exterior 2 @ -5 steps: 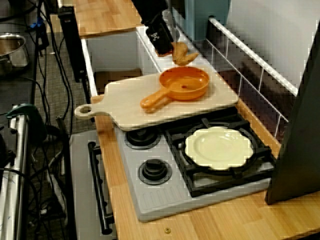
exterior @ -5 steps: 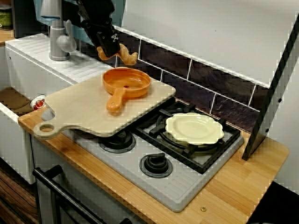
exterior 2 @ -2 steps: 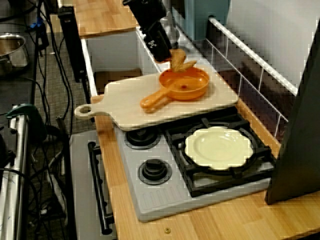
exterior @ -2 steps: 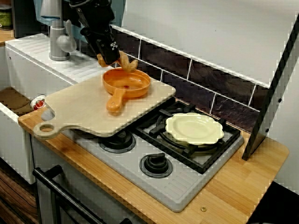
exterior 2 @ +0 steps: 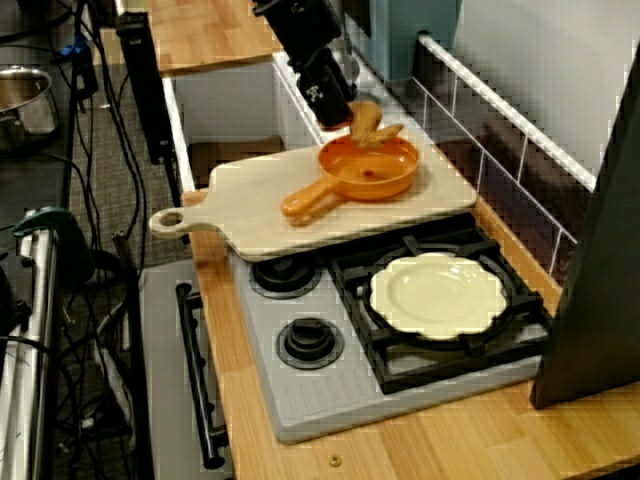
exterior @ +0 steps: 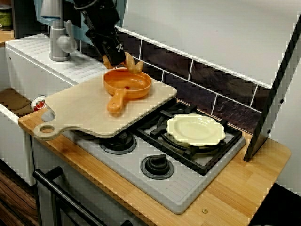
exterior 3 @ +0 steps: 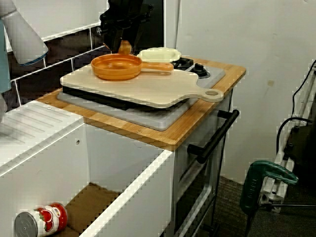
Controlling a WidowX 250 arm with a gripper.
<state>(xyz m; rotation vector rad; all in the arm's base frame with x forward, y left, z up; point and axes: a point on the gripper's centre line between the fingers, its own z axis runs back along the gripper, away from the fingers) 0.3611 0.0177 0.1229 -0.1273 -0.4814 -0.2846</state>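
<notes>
Hovering at far rim of orange pan [exterior: 128,84], gripper [exterior: 114,60] jaws clamped on brown food piece [exterior: 134,66] — loose grip could drop it outside, onto cutting board [exterior: 80,110].

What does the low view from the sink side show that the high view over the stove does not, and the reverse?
Only the low view: a tomato can lying in the sink. Only the high view: a steel pot at the far left. Both: the gripper holding a brown food piece by the rim of the orange pan, which sits on the wooden cutting board, and the cream plate on the burner grate.
</notes>
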